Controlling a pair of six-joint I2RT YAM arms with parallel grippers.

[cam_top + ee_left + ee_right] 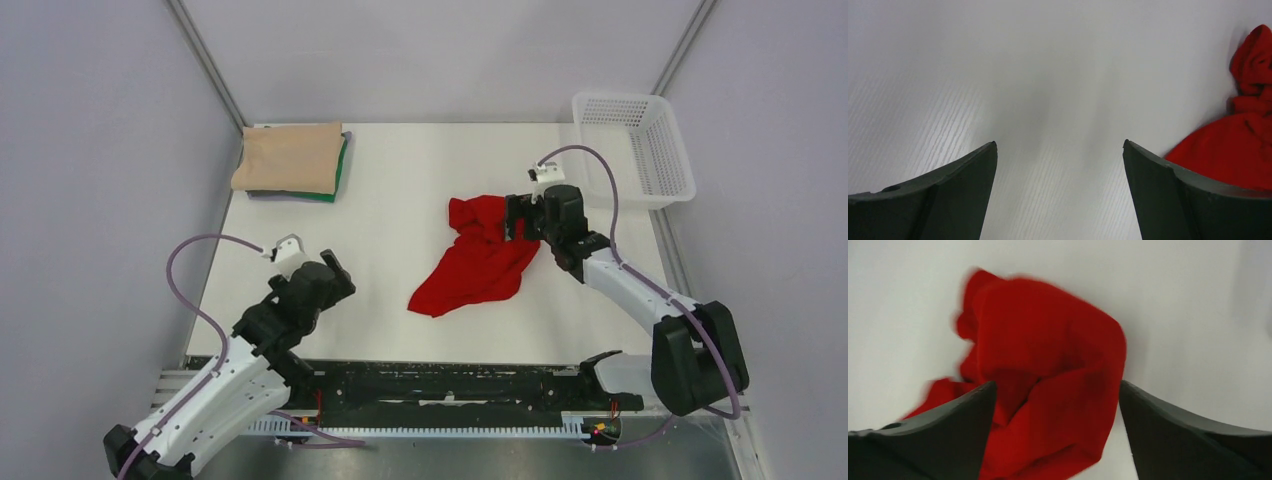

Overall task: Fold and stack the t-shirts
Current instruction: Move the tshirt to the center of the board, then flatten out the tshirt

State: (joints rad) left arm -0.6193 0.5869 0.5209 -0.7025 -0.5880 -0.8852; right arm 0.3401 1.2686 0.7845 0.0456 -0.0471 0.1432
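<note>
A red t-shirt [478, 258] lies crumpled in a heap right of the table's middle. My right gripper [513, 217] hangs over its upper right end with jaws spread apart; in the right wrist view the blurred red cloth [1048, 380] sits loose below and between the fingers, not pinched. A folded beige t-shirt [290, 157] rests on a folded dark green one [340, 172] at the back left corner. My left gripper [336, 272] is open over bare table at the front left, with the red shirt [1238, 145] at the right edge of its wrist view.
A white mesh basket [634, 147] stands at the table's back right corner, close behind the right arm. A thin purple layer [262, 195] shows under the folded stack. Grey walls close in both sides.
</note>
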